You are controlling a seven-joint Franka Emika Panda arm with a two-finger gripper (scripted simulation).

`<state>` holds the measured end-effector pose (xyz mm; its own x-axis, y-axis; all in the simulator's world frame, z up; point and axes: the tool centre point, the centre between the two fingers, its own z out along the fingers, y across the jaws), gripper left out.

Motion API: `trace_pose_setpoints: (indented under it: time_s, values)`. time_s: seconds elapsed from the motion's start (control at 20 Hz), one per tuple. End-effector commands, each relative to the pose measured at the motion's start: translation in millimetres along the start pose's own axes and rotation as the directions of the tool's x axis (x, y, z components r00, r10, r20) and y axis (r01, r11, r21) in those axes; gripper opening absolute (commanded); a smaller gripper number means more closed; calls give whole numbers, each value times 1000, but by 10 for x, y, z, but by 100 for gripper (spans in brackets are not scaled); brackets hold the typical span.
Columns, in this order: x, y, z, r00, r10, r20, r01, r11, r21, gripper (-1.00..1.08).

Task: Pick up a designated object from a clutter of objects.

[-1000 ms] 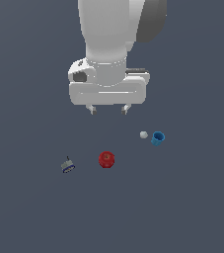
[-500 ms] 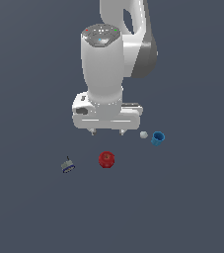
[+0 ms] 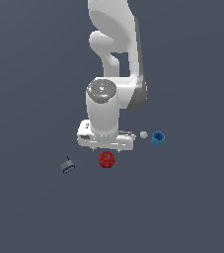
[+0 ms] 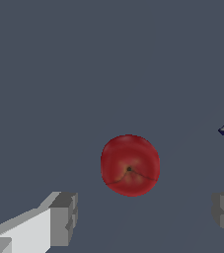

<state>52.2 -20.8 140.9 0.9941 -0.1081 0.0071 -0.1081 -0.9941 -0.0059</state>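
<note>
Item: red apple (image 4: 130, 165), lying on the desk (image 3: 29, 207) ahead of and between our released, wide-spread jaws, which we judge are lined up to straddle it.

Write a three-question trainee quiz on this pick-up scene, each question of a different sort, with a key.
1. True or false: the gripper is closed on the apple.
2. In the exterior view, which thing lies nearest the blue cup?
A. the apple
B. the white ball
C. the grey-and-blue block
3. Fill in: in the wrist view the apple lies on the floor ahead of the gap between the two ______.

Key
1. False: the jaws stand wide apart and nothing is between them.
2. B: the ball sits just beside the cup, toward the exterior view's left.
3. fingers
</note>
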Motion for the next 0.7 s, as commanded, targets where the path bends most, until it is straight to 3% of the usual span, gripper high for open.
trace_pose_setpoints:
  time_s: [0.0, 0.65]
  values:
    - [3, 12, 178, 1000, 10, 2, -10, 1000, -2, 100]
    - [-16, 30, 464, 1000, 24, 8, -24, 1000, -6, 100]
